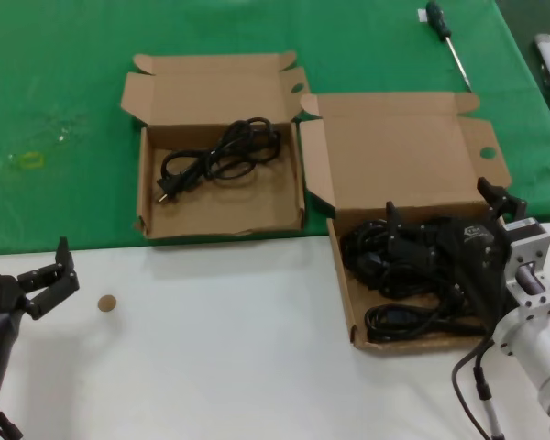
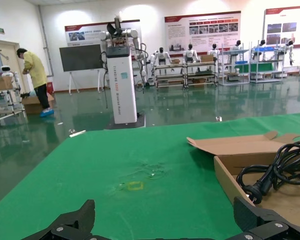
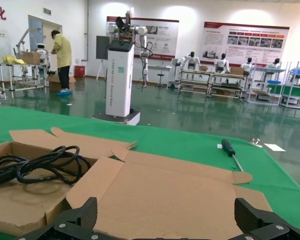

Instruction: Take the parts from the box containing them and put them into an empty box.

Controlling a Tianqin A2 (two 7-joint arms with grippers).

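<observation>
The larger box (image 1: pixel 399 156), with a tall lid and a round hole in its flap, holds a tangle of black cables (image 1: pixel 399 270). My right gripper (image 1: pixel 442 209) is open just above that tangle, with nothing between its fingers. In the right wrist view, my right gripper (image 3: pixel 167 212) faces the tall lid (image 3: pixel 180 192); the tangle is hidden there. The smaller box (image 1: pixel 156 225) to the left holds one coiled black cable (image 1: pixel 222 156), which also shows in the right wrist view (image 3: pixel 40 162) and the left wrist view (image 2: pixel 277 170). My left gripper (image 1: pixel 50 268) is open, parked at the near left.
A black-handled screwdriver (image 1: pixel 445 35) lies on the green mat (image 1: pixel 55 110) behind the larger box, also in the right wrist view (image 3: pixel 230 150). A small brown disc (image 1: pixel 106 302) lies on the white table (image 1: pixel 229 339) near my left gripper (image 2: pixel 165 217).
</observation>
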